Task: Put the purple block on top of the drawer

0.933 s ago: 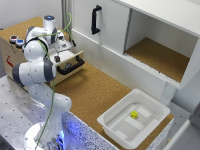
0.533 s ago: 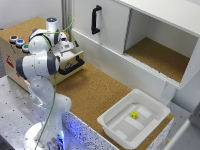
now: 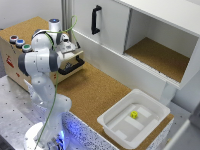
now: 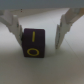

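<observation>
From the exterior view, my arm (image 3: 42, 62) leans over the drawer (image 3: 30, 52), the light wooden unit with the cork-brown top, the black bar handle (image 3: 74, 66) and the small coloured buttons (image 3: 20, 44). My own wrist hides my end effector here, so this view does not tell me whether it grips anything, and I cannot see the purple block at all. Well apart, toward the exterior view's right, a white tray (image 3: 120, 125) holds a small yellow block (image 3: 134, 114); the large white cabinet (image 3: 115, 25) is no target of mine.

In the wrist view, the purple block (image 4: 34, 43), marked with yellow figures, sits between my end effector's (image 4: 40, 31) fingers (image 4: 64, 30). The fingers are spread wide; a gap shows on the side of the clearer finger, while the other finger's tip meets the block's edge and I cannot tell whether it touches. I judge I am not holding it. The pale surface under it is blurred, and I cannot confirm it is the drawer's top.

The risk: if the near finger does touch, lifting away could drag or tip the block. If it lies near an edge, it could slide off.
</observation>
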Action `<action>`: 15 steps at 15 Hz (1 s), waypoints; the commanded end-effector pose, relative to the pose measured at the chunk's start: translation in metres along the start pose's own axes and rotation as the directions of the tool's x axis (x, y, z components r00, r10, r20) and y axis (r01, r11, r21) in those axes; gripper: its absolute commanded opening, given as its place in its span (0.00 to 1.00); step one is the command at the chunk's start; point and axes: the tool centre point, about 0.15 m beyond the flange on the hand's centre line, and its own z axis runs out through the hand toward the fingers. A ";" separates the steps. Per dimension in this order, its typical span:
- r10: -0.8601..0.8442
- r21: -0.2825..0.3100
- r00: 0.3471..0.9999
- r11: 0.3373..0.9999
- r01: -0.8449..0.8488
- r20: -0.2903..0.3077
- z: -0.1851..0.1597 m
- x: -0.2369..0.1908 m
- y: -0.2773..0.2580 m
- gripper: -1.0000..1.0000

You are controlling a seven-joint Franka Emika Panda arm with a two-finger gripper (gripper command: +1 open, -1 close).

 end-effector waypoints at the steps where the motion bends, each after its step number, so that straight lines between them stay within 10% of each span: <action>1: 0.051 -0.004 0.996 0.999 -0.051 0.074 -0.011 0.002 0.005 0.00; 11: 0.076 -0.076 0.997 0.994 -0.079 -0.034 -0.165 0.049 -0.004 0.00; 15: -0.047 -0.026 0.998 0.999 0.048 0.032 -0.164 0.106 -0.031 0.00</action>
